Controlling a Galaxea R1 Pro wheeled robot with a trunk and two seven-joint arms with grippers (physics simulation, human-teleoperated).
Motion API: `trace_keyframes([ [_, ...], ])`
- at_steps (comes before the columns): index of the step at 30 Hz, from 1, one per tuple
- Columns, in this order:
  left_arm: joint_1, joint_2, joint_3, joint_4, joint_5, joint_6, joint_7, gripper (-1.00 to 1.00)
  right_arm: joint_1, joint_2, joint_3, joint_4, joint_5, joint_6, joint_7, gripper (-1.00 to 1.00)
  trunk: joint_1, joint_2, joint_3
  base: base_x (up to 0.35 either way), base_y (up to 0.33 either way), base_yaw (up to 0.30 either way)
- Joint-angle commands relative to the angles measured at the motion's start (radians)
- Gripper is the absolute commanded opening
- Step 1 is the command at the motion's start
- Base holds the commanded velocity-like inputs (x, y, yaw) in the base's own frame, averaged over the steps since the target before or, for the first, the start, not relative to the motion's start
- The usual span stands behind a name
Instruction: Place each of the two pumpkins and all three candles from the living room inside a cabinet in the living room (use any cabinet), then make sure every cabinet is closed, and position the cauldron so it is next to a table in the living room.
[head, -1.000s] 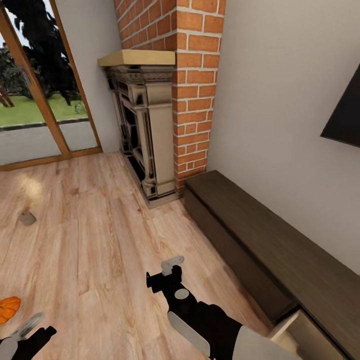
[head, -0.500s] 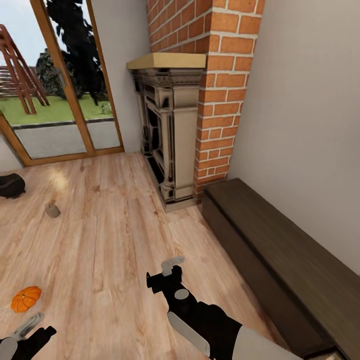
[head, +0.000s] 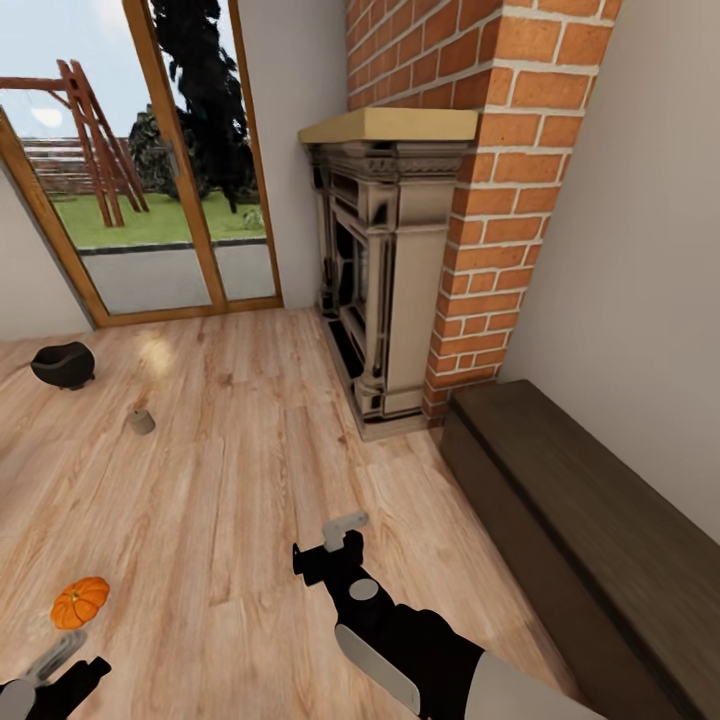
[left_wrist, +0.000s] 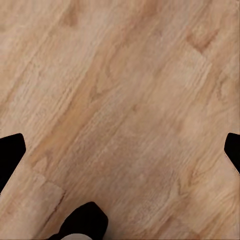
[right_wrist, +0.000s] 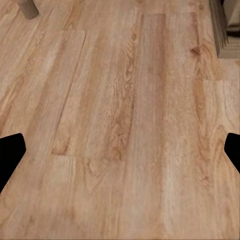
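A small orange pumpkin lies on the wooden floor at the lower left, just ahead of my left gripper, which is open and holds nothing. One stubby beige candle stands farther off on the floor, and it also appears as the candle in the right wrist view. The black cauldron sits near the glass door at the far left. The dark-brown cabinet runs along the right wall with its visible fronts shut. My right gripper hovers open over bare floor, apart from everything.
A brick chimney with an ornate fireplace stands between the cabinet and the wooden-framed glass door. Wooden floor stretches from my grippers to the door. The fireplace plinth edges the right wrist view.
The camera has turned left, so the whole picture slid right. The cauldron came into view and the pumpkin shows whole; the open drawer end of the cabinet left the view. Arms unchanged.
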Motion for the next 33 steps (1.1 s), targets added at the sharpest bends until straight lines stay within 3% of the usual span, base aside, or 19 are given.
trace_keyframes([
  [1, -0.001, 0.000, 0.000, -0.001, 0.010, -0.006, 0.008, 1.00, -0.001, -0.001, 0.003, -0.002, -0.004, 0.000, -0.007, 1.00, 0.000, 0.000, -0.001, 0.044, 0.042, 0.022],
  [10, 0.000, -0.002, -0.011, -0.001, 0.005, -0.033, 0.008, 1.00, -0.001, -0.004, 0.002, -0.002, -0.002, -0.007, -0.007, 1.00, 0.000, 0.000, -0.001, 0.030, 0.006, 0.003],
  [20, 0.000, -0.002, -0.015, -0.001, 0.003, -0.035, 0.009, 1.00, -0.001, -0.005, 0.004, 0.000, -0.005, -0.054, -0.007, 1.00, 0.000, 0.000, -0.001, 0.304, 0.014, 0.000],
  [33, 0.000, -0.002, -0.016, -0.001, 0.003, -0.035, 0.008, 1.00, -0.001, -0.004, 0.005, 0.000, -0.005, -0.062, -0.009, 1.00, 0.000, 0.000, 0.002, 0.238, 0.170, 0.028],
])
